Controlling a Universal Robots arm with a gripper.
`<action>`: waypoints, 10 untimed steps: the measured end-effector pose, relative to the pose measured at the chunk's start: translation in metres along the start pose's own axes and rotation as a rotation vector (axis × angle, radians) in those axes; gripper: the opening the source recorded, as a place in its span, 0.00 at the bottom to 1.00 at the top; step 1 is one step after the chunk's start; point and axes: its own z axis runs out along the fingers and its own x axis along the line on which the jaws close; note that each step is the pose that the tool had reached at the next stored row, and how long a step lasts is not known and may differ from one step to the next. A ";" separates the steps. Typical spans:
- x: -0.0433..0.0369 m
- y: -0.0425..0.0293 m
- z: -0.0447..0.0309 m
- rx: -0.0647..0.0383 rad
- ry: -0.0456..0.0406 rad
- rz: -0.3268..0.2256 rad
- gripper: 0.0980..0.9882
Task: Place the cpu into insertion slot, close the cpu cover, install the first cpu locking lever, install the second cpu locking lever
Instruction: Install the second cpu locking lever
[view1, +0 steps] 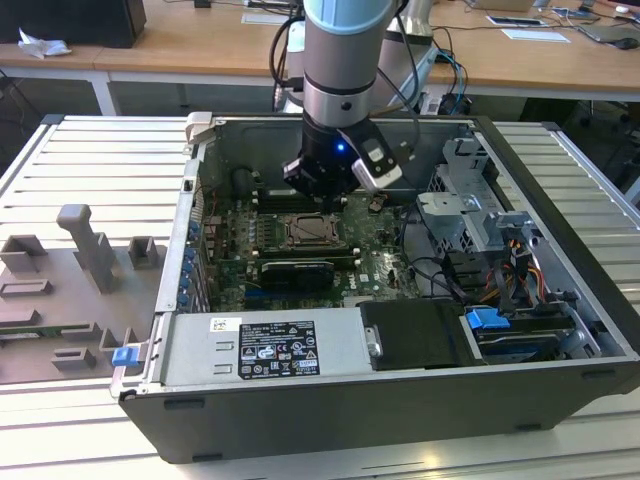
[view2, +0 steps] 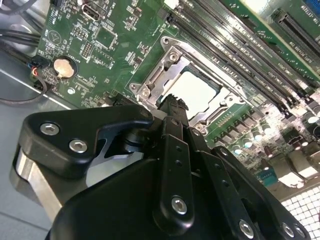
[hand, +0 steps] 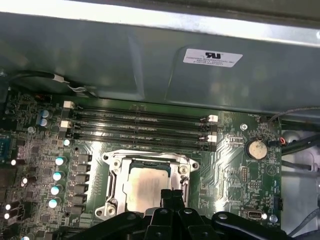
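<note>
- Already seated in the insertion slot (view1: 313, 232): cpu (hand: 145, 185).
- Apparently lowered flat around it: cpu cover (hand: 116, 172).
- Pinched together, empty, just above the cover's edge: gripper (view2: 172, 102).
- Locking levers: state unclear.

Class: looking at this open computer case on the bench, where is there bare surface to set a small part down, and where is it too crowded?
Free: the ribbed bench top on the exterior view's left, beyond the grey fixture blocks. Crowded: the green circuit board around the cpu, where the gripper hangs, and the cabled drive bay.
</note>
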 end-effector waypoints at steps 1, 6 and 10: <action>0.0002 -0.0013 -0.0002 0.000 0.0000 0.000 0.01; 0.0023 -0.0168 -0.0026 0.000 0.0000 0.000 0.01; 0.0027 -0.0217 -0.0033 0.000 0.0000 0.000 0.01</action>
